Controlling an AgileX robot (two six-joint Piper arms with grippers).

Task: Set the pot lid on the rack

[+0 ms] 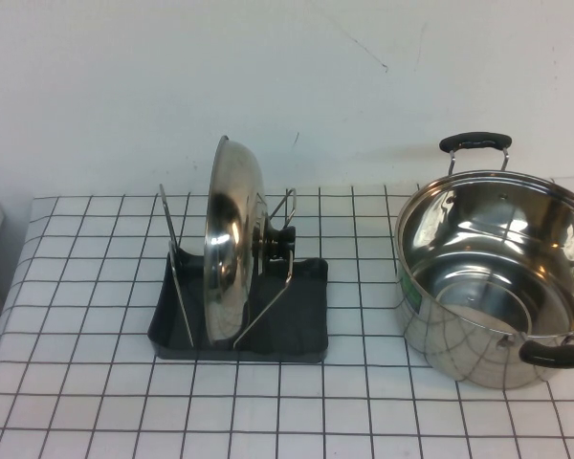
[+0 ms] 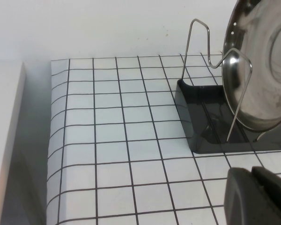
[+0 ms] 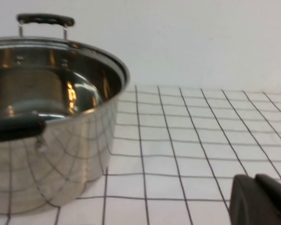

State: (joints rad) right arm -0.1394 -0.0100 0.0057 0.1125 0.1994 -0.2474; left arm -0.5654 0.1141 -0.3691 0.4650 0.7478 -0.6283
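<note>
Pot lid (image 1: 231, 244) standing on edge in the rack (image 1: 301, 320), centre of the high view.

Its black knob (image 1: 279, 241) faces the steel pot (image 1: 497, 277) at right on the gridded table (image 1: 96, 402). Left gripper (image 2: 257, 197) and right gripper (image 3: 260, 201) show only as dark corners in their wrist views; both are shut.

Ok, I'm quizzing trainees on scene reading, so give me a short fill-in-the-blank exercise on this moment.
1. The pot lid stands on edge in the ___.
2. The steel pot sits on the robot's ___ side of the rack.
3. The pot has no lid on it and holds ___.
4. The left gripper and right gripper hold ___.

Missing words: rack; right; nothing; nothing
</note>
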